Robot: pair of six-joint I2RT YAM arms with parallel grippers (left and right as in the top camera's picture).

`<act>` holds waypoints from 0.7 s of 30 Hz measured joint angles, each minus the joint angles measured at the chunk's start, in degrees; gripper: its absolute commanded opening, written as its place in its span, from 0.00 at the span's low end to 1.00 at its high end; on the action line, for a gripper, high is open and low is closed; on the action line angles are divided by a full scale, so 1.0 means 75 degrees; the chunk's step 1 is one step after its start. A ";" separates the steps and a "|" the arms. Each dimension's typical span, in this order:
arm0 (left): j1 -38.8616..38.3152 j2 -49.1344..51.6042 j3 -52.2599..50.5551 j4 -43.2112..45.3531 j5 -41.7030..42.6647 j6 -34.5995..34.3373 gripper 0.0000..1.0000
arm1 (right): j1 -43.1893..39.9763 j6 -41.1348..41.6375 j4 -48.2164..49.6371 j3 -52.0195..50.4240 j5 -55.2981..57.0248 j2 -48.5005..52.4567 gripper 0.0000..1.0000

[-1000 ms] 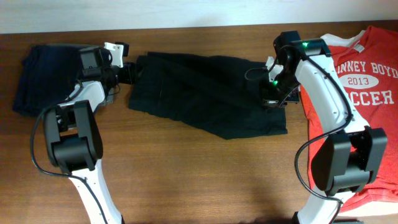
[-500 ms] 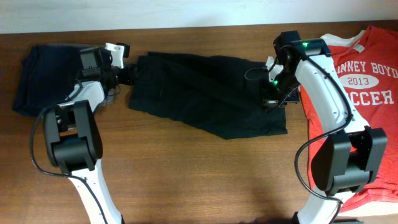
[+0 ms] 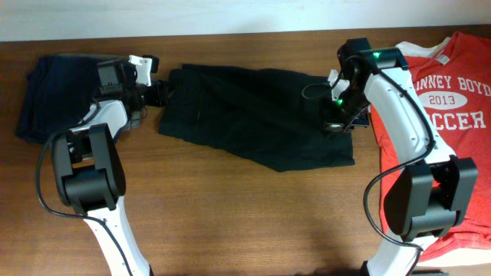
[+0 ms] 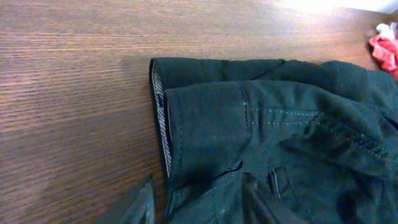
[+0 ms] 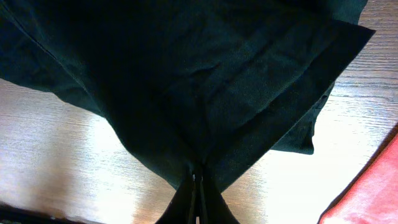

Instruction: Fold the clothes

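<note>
Black shorts [image 3: 253, 115] lie lengthwise left to right on the far worktop [image 3: 230, 222], the right tool [image 3: 337, 123] pinching their right end and the left tool [image 3: 158, 93] spread at the left-end waistband.

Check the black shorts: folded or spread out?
Spread out. The black shorts lie loosely across the table, their right part held up; no tidy fold shows, only a turned-over edge at the waistband.

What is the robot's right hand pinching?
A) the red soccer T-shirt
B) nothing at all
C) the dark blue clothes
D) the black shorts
D: in the right wrist view the right gripper is shut on a fold of the black shorts, while the red T-shirt lies off to the side, outside its fingers.
</note>
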 measured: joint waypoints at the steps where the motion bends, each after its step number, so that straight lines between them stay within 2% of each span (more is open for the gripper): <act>1: 0.0000 0.0000 0.0000 0.0006 -0.0003 0.0000 0.45 | 0.0000 0.0000 0.0000 0.0000 0.0000 -0.0003 0.04; 6: -0.0020 0.0000 0.0000 0.0128 0.0067 0.0003 0.43 | 0.0000 0.0000 0.0006 0.0000 0.0000 0.0000 0.04; 8: -0.0026 0.0000 0.0000 0.0323 0.0306 0.0003 0.31 | 0.0000 -0.0003 0.0050 0.0000 0.0000 0.0000 0.04; 10: -0.0026 0.0000 0.0000 0.0367 0.0443 0.0035 0.28 | 0.0000 -0.0006 0.0061 0.0000 0.0000 0.0000 0.04; 14: -0.0026 0.0000 0.0000 0.0376 0.0519 0.0029 0.31 | 0.0000 0.0003 0.0061 0.0000 0.0000 0.0000 0.04; 19: -0.0026 0.0000 0.0000 0.0379 0.0385 0.0029 0.41 | 0.0000 -0.0003 0.0061 0.0000 0.0000 0.0000 0.04; 21: -0.0047 0.0000 0.0000 0.0487 0.0338 0.0029 0.41 | 0.0000 0.0000 0.0064 0.0000 0.0000 0.0000 0.04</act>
